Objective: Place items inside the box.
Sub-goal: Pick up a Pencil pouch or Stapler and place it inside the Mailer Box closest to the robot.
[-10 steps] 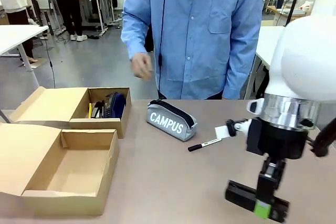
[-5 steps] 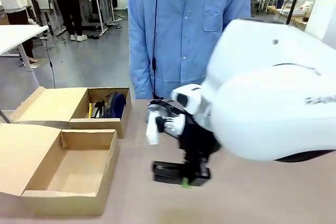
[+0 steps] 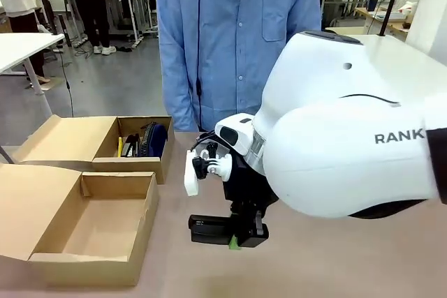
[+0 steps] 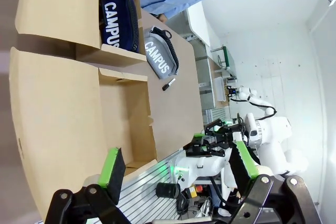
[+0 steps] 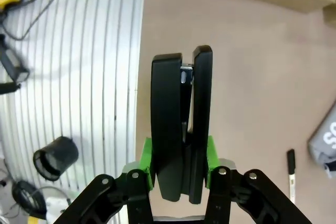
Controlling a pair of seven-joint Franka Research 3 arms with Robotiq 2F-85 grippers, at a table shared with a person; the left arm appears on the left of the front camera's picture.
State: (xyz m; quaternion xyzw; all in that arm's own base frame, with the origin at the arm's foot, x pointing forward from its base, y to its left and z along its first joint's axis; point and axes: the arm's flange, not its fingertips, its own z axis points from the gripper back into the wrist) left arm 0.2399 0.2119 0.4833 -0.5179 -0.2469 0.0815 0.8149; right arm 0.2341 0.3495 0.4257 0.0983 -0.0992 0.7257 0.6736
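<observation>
My right gripper (image 3: 234,232) is shut on the black stapler (image 3: 213,229) and holds it just above the table's middle, right of the box (image 3: 42,200), a shallow brown carton with its lid flap open and nothing inside. In the right wrist view the stapler (image 5: 181,124) stands between the green pads (image 5: 147,156), with the marker pen (image 5: 290,174) and a corner of the grey case (image 5: 325,140) to the right. My left gripper (image 4: 177,163) is open, high up and off to the side of the box (image 4: 52,119). The grey "CAMPUS" case (image 4: 160,56) and the marker (image 4: 169,84) lie on the table.
A smaller open carton (image 3: 66,141) behind the box holds a navy pencil case (image 3: 155,139), a yellow cutter (image 3: 119,146) and a black item. A person in a blue shirt (image 3: 237,40) stands at the far edge. The big white right arm (image 3: 342,151) covers the table's middle and right.
My right arm has swung from the front right to the middle of the table, carrying the stapler leftward toward the box. The person's hand has dropped out of sight.
</observation>
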